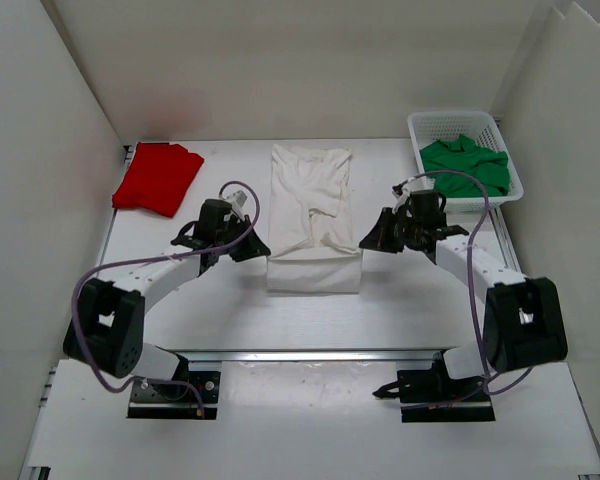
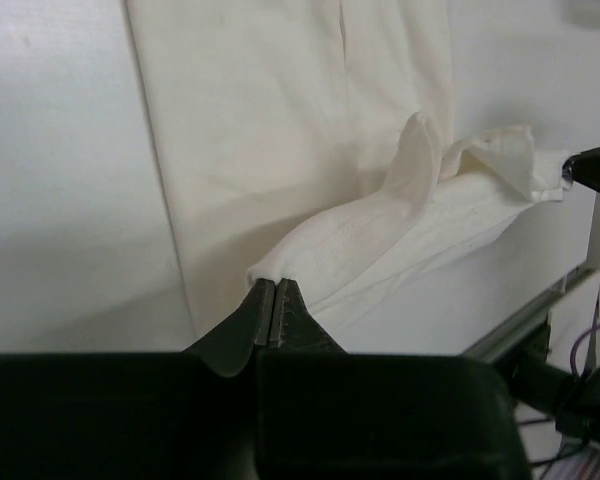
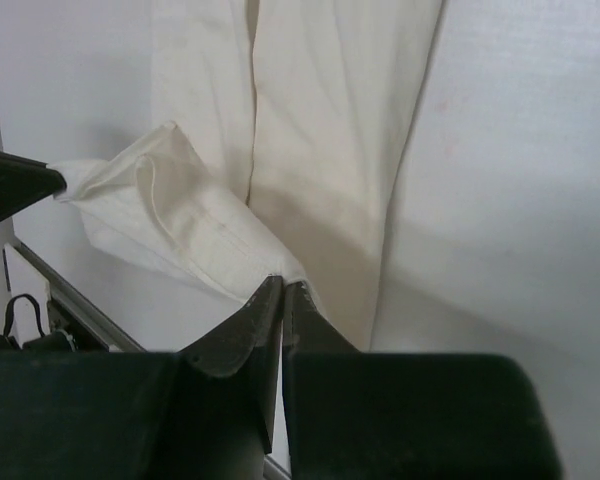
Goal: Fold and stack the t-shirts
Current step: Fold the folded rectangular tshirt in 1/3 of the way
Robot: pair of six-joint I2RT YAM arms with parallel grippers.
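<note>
The white t-shirt (image 1: 312, 215) lies lengthwise in the middle of the table, folded into a narrow strip. Its near hem is lifted and stretched between both grippers. My left gripper (image 1: 263, 252) is shut on the hem's left corner (image 2: 265, 268). My right gripper (image 1: 364, 244) is shut on the right corner (image 3: 292, 272). In the left wrist view the right gripper's tip (image 2: 592, 168) shows at the far end of the raised hem. The red t-shirt (image 1: 158, 176) lies folded at the back left. The green t-shirt (image 1: 466, 165) is crumpled in the basket.
A white mesh basket (image 1: 464, 127) stands at the back right. White walls enclose the table on three sides. A metal rail (image 1: 310, 355) runs across the near edge in front of both arm bases.
</note>
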